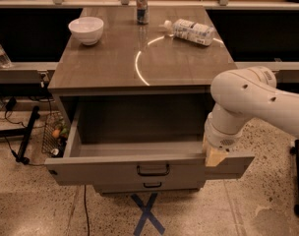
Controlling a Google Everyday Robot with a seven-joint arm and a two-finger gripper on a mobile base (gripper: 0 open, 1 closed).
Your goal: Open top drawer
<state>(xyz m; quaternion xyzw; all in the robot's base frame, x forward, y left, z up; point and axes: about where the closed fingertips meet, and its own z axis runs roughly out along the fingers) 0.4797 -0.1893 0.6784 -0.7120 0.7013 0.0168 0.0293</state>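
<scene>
The top drawer (115, 170) of the grey-brown cabinet stands pulled well out. Its inside shows empty, and its dark loop handle (152, 170) sits at the centre of the flat front. My gripper (214, 157) hangs from the white arm (248, 97) at the right end of the drawer front, over its top edge and well to the right of the handle. Just below the front, a narrower drawer (152, 185) with a smaller handle is shut.
On the cabinet top are a white bowl (86, 29), a can (141, 5) and a plastic bottle (189, 31) lying on its side. A blue tape X (147, 213) marks the floor in front. A wire basket (55, 132) and cables sit at the left.
</scene>
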